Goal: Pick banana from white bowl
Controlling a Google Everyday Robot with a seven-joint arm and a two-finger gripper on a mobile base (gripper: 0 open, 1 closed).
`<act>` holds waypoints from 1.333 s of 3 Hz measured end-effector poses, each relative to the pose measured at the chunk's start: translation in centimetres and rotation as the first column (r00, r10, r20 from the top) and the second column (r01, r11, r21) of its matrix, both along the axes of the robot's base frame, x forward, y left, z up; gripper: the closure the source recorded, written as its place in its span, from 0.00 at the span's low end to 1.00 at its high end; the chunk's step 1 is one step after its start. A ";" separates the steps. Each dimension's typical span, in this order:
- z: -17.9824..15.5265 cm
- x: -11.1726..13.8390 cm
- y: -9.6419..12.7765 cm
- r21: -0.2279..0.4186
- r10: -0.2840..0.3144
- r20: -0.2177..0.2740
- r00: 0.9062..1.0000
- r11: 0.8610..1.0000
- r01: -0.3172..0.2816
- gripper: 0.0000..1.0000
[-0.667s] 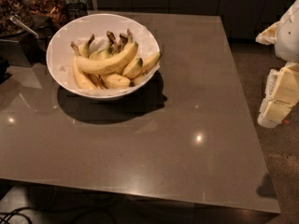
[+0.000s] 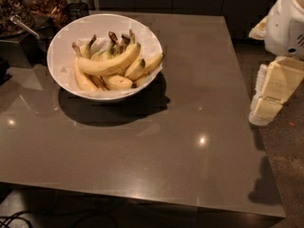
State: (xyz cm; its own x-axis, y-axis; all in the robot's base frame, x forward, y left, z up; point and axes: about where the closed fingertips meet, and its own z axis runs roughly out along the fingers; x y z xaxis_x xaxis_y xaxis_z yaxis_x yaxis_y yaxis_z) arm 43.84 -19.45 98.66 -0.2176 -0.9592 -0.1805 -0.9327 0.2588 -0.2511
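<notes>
Banana (image 2: 108,63) for this task is the longest yellow one. It lies across the top of the pile inside the white bowl (image 2: 64,37), in the upper left of the frame, and its dark stem points to the upper right. My gripper (image 2: 268,96) hangs at the right edge of the frame, beside the worktop (image 2: 190,141) and well apart from the bowl. It is spread open.

The step now, I think, is the reach. To do it well I should come from above, turn the gripper across the banana's curve and take its middle, where it sits highest, without pushing the rim.

Count: one bowl, one long banana, about five shorter bananas (image 2: 118,82). The crowded stems make this number uncertain.
</notes>
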 end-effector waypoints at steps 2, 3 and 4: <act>1.0 2.2 7.8 -0.118 0.056 -0.032 0.998 0.991 -0.059 0.00; 1.6 2.6 8.5 -0.107 0.066 0.001 0.998 0.992 -0.065 0.00; 1.7 3.0 9.7 -0.113 0.079 0.024 0.997 0.991 -0.076 0.00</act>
State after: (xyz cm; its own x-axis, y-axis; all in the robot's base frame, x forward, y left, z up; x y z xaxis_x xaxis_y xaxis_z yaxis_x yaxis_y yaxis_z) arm 46.83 -9.77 100.36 -0.1385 -0.9875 -0.0757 -0.9409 0.1551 -0.3011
